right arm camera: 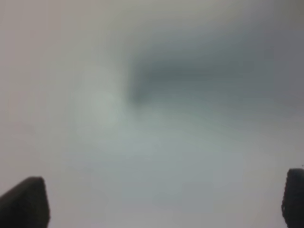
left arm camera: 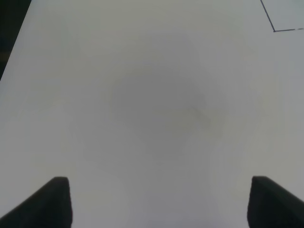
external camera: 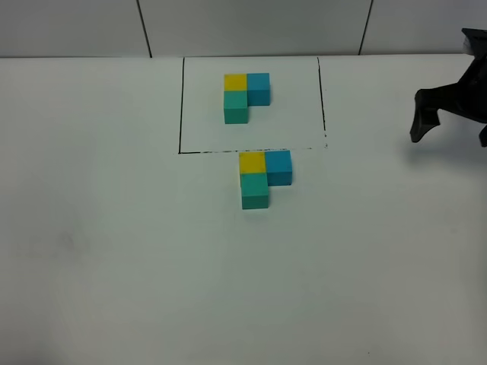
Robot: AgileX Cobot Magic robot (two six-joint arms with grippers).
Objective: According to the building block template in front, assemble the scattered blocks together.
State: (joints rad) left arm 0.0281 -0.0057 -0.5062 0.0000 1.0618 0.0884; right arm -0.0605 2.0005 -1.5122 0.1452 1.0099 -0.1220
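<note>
The building block template is an L of a yellow (external camera: 235, 80), a blue (external camera: 259, 87) and a teal-green cube (external camera: 236, 107) inside a black-lined rectangle (external camera: 181, 106) at the back. Just in front of the frame, the unframed yellow (external camera: 252, 162), blue (external camera: 279, 166) and teal-green (external camera: 255, 191) cubes sit touching in the same L. My right gripper (external camera: 450, 125) hangs at the far right, well away from the cubes. It is open and empty in the right wrist view (right arm camera: 164, 202). My left gripper (left arm camera: 156, 202) is open over bare table and is out of the high view.
The white table (external camera: 114, 251) runs back to a wall with dark seams (external camera: 144, 30). A corner of the black frame line (left arm camera: 275, 29) shows in the left wrist view. The right wrist view is blurred, with only a dark shadow on the table.
</note>
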